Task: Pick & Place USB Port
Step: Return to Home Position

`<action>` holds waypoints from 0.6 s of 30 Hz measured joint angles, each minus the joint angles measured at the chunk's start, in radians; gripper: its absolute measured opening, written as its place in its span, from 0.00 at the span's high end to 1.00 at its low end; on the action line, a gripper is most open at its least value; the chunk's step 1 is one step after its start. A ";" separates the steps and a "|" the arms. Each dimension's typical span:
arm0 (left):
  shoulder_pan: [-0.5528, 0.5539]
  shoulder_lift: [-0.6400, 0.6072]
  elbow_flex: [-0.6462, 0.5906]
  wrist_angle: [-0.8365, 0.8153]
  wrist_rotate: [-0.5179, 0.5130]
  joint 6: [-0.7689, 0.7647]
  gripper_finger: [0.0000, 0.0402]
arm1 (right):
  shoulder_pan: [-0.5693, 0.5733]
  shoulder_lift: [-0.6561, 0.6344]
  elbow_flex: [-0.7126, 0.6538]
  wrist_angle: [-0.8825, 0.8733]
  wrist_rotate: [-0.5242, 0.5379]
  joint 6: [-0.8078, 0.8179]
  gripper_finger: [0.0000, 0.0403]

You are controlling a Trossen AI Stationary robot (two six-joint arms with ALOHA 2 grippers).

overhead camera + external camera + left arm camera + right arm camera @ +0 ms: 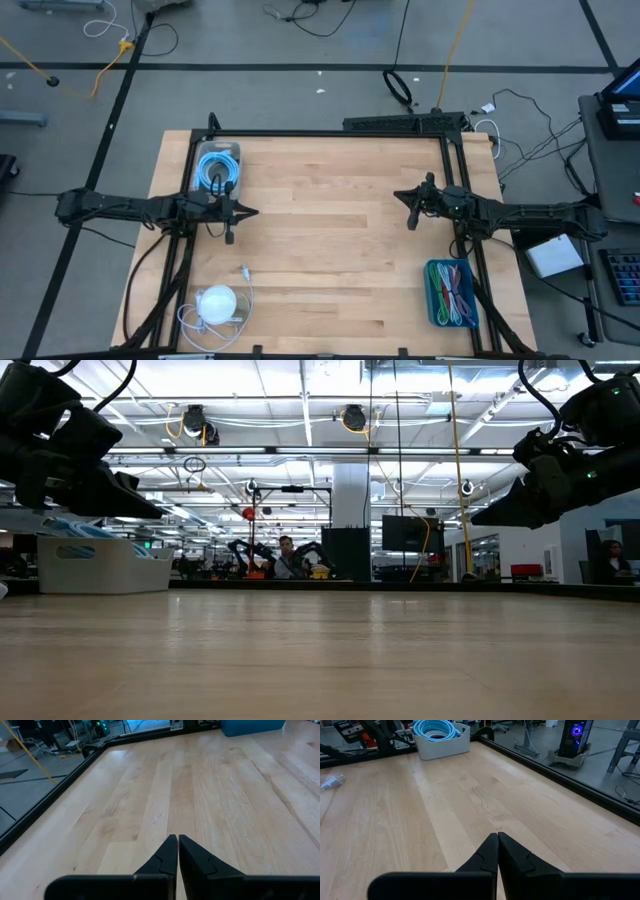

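The USB port is a round white hub with a looped white cable, lying flat on the wooden table near its near-left corner; its plug end points toward the back of the table. My left gripper hovers shut above the table's left half, farther back than the hub, fingers pointing toward the right edge. My right gripper hovers shut over the right half, pointing toward the left edge. Neither touches anything. The low view does not show the hub.
A white bin with a coiled blue cable stands at the far left, just behind my left gripper. A blue bin of coloured cables sits at the near right. Bare wood lies between the two grippers. A black frame borders the table.
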 joint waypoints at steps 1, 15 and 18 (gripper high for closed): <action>0.000 0.000 0.000 0.000 0.000 0.000 0.95 | 0.000 0.000 0.000 0.000 0.000 0.000 1.00; 0.000 0.000 0.000 0.000 0.000 0.000 0.95 | 0.000 0.000 0.000 0.000 0.000 0.000 1.00; 0.000 0.000 0.000 0.000 0.000 0.000 0.95 | 0.000 0.000 0.000 0.000 0.000 0.000 1.00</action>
